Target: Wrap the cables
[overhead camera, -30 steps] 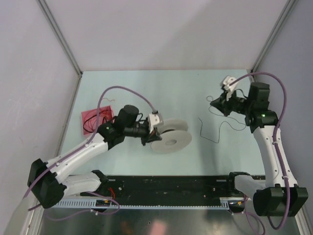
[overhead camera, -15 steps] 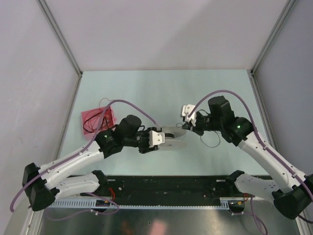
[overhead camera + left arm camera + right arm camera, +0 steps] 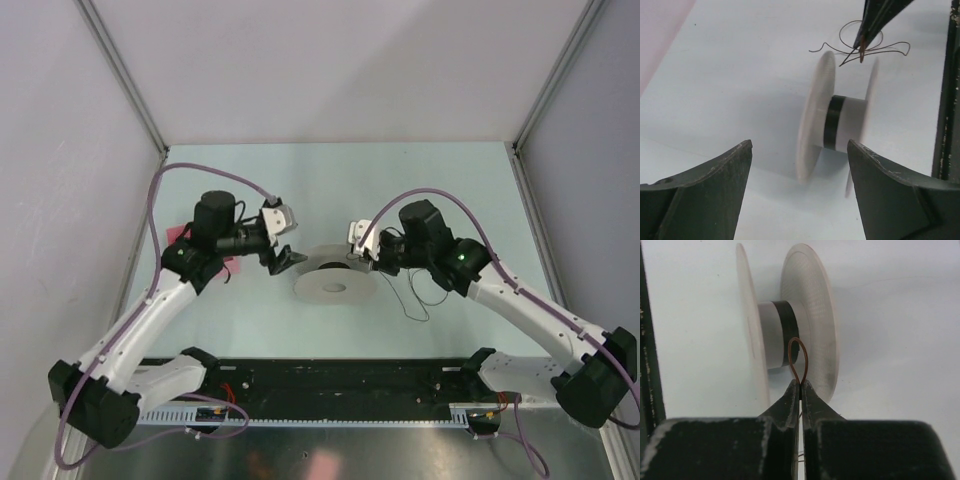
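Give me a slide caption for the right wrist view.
Right claw shut on a thin reddish cable loop, held in front of the pale spool and its dark-wound core.

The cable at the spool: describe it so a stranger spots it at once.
Find the pale round spool in the top view's centre. At its dark-banded hub, the right gripper has its jaws shut on the cable. It is a hair-thin reddish-brown loop, far thinner than the purple hoses.

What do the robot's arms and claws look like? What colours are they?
The left arm and right arm are smooth white tubes with chunky black joints. A thin purple hose loops along each one. The left claw and right claw each have two dark, pointy fingers. A tiny green light glows on the right arm.
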Controlling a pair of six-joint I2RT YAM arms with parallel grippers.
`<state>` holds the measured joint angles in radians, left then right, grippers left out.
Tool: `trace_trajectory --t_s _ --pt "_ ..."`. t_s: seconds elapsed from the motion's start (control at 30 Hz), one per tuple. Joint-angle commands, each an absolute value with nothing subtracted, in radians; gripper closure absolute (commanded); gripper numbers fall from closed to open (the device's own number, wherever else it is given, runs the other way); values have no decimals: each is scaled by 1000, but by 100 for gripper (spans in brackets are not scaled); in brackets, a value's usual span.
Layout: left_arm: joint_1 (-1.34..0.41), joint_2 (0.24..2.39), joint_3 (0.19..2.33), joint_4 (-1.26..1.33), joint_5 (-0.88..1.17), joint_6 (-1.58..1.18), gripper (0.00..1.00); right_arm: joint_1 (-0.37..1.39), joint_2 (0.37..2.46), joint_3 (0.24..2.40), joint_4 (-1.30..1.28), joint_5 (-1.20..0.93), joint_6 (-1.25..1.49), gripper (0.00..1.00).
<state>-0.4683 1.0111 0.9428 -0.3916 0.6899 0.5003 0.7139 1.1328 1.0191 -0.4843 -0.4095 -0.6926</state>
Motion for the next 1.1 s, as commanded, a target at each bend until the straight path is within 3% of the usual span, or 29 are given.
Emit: trace_trajectory --t_s 0.0,0.63,1.07 --pt "-420 1092 983 -326 823 599 18 734 1170 1019 -382 -340 -696 100" --pt "-526 1242 897 -174 955 530 46 869 1312 973 -170 -88 -475 100" --pt "-516 1276 841 -87 970 456 55 880 1244 843 -16 -123 -421 100"
